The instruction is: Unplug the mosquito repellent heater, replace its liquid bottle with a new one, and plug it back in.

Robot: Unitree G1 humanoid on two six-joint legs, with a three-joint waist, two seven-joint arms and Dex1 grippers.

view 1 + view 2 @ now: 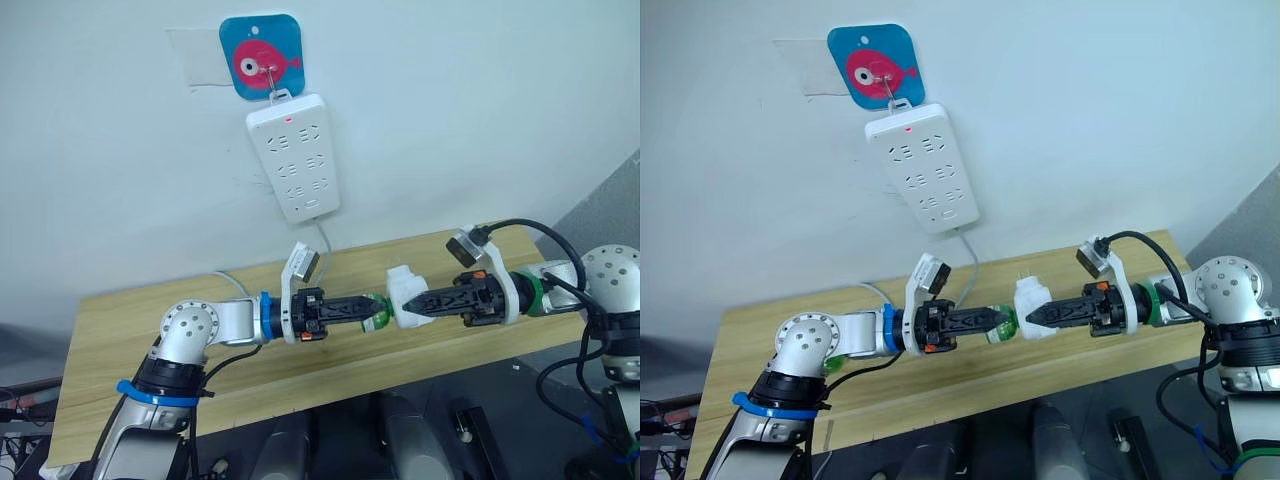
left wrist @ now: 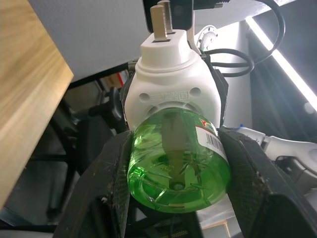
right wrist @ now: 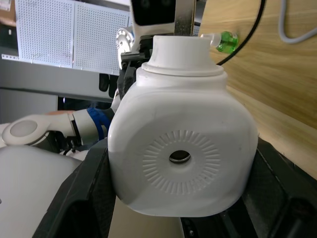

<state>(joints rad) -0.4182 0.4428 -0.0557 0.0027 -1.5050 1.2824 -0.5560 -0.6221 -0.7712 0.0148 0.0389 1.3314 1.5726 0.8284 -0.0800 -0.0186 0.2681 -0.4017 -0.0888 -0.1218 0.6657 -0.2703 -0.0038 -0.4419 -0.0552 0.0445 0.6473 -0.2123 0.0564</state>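
At frame centre, right gripper point(image 1: 422, 304) fingers pinching the mosquito repellent heater point(image 1: 407, 294) should hold steady while left gripper point(image 1: 366, 310) fingers, clamping the green bottle point(image 1: 377, 311), twist squarely.

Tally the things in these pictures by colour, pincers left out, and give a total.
White: 2, the heater and the power strip.
Green: 2, the bottles.
Blue: 1, the wall hook.
Wood: 1, the table.
Total: 6.
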